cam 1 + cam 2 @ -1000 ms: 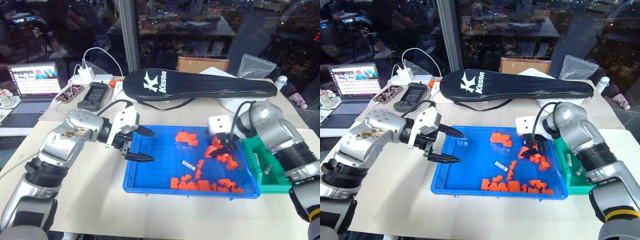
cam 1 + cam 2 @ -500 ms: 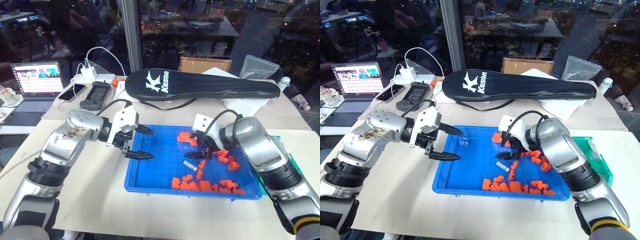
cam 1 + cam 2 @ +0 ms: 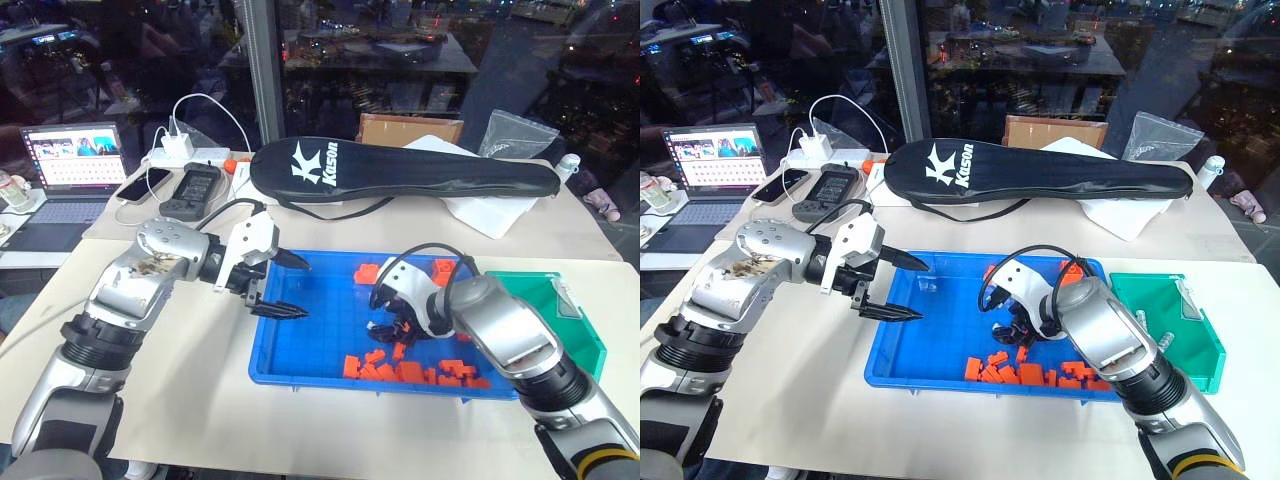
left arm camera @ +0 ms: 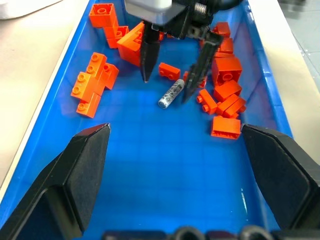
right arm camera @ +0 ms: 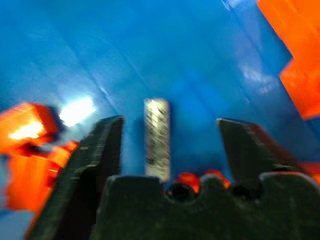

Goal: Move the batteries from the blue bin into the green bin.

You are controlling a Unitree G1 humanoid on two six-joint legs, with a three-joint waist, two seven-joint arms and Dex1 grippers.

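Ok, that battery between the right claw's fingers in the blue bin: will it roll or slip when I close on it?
Probably not. The battery is a smooth metallic cylinder lying on its side on the slick blue bin floor, so a nudge may roll it, but the right claw straddles it open; its narrow fingertips should trap it from both sides.

I read one marking from here: "Kason" with a large white K logo, printed on the black racket bag (image 3: 400, 170) behind the bins.

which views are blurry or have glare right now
Right wrist view: soft and smeared, battery and orange blocks blurred, a bright glare patch on the blue bin floor. Left wrist view: sharp, with a faint sheen on the bin floor. Head views: window reflections behind the table.
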